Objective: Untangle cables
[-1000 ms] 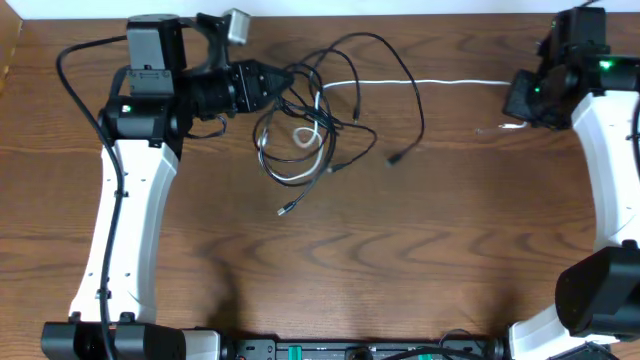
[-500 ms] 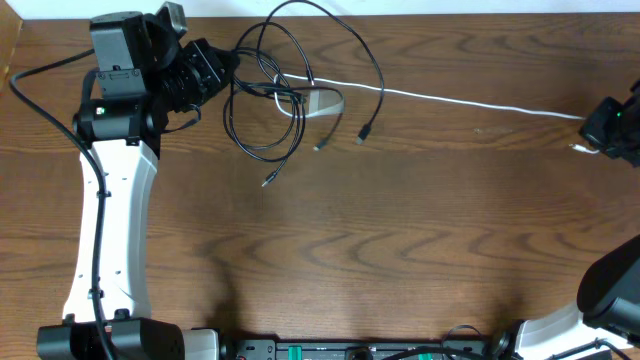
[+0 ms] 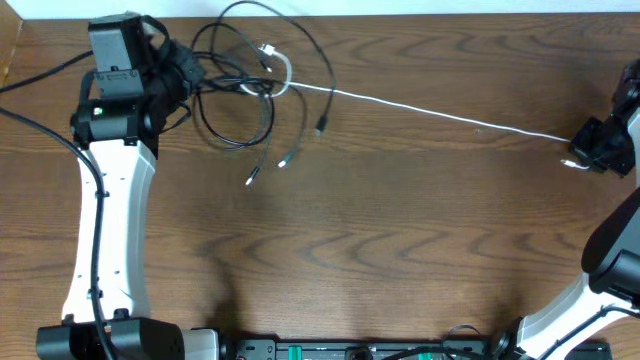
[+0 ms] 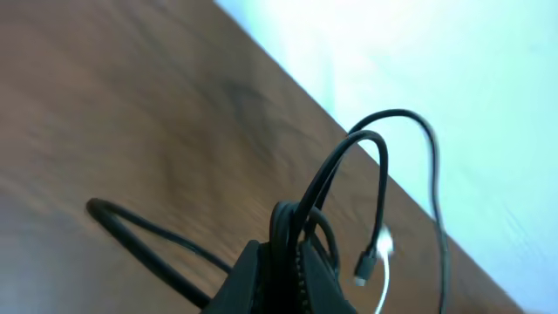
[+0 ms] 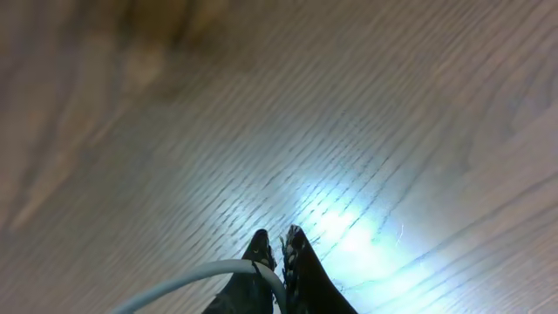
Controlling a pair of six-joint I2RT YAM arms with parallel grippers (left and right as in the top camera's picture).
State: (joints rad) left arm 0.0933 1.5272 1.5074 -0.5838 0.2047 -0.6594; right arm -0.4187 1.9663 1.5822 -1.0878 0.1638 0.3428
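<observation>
The black cables [image 3: 250,88] hang in a loose knot of loops over the far left of the table [image 3: 400,250]. Three of their plug ends [image 3: 283,160] trail free toward the near side, apart from one another. A white cable [image 3: 430,114] leaves the knot and runs in a nearly straight, taut line across the far part of the table to its right edge. The left gripper [image 3: 190,75] sits just left of the knot, its jaws closed on a bundle of black strands. The left wrist view shows the strands arching up out of the pinched fingers [image 4: 292,279]. The right gripper [image 3: 585,150] is at the right edge, closed tight on the white cable's end, which curves out from between its tips [image 5: 277,253].
</observation>
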